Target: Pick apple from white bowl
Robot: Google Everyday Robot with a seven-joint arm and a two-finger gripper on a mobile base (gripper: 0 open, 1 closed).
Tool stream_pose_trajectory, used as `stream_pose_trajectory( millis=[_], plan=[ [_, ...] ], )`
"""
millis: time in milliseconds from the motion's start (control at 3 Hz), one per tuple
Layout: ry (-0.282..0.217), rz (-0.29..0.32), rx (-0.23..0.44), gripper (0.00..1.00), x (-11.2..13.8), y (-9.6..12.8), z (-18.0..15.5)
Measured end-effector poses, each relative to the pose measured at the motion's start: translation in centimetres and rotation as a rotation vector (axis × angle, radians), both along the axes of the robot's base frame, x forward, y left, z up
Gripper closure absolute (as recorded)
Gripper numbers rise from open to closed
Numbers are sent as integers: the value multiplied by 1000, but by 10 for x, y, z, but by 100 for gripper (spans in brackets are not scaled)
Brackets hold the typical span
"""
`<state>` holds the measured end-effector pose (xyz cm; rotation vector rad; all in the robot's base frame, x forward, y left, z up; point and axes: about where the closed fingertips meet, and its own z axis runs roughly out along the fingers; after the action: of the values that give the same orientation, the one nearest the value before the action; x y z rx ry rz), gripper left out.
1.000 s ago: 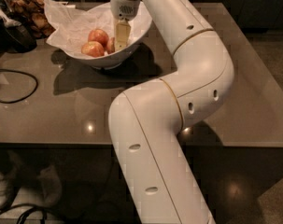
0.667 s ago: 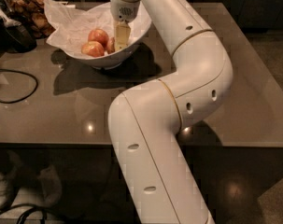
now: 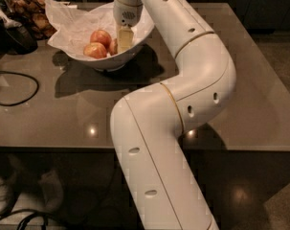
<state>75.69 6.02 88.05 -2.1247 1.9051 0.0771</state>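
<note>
The white bowl (image 3: 135,49) stands at the back left of the table, lined with crumpled white paper. Three apples lie in it. The dull brownish-red apple (image 3: 113,46) sits at the right, mostly hidden behind my gripper. A brighter red apple (image 3: 101,36) and an orange-yellow streaked apple (image 3: 94,50) lie to its left. My gripper (image 3: 124,39) points down into the bowl, right against the brownish-red apple.
My white arm (image 3: 183,95) bends across the middle of the grey-brown table (image 3: 63,109). A black cable (image 3: 15,87) loops at the left. Dark objects and a clear jar of brown items (image 3: 32,13) stand at the back left, beside the bowl.
The gripper has edged slightly lower into the bowl. The apples and the bowl have not moved.
</note>
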Motion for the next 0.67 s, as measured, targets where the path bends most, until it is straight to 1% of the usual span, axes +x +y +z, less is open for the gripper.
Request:
stream_pose_trajectory(
  millis=[667],
  plan=[
    [20, 13, -2, 26, -1, 1, -9]
  ],
)
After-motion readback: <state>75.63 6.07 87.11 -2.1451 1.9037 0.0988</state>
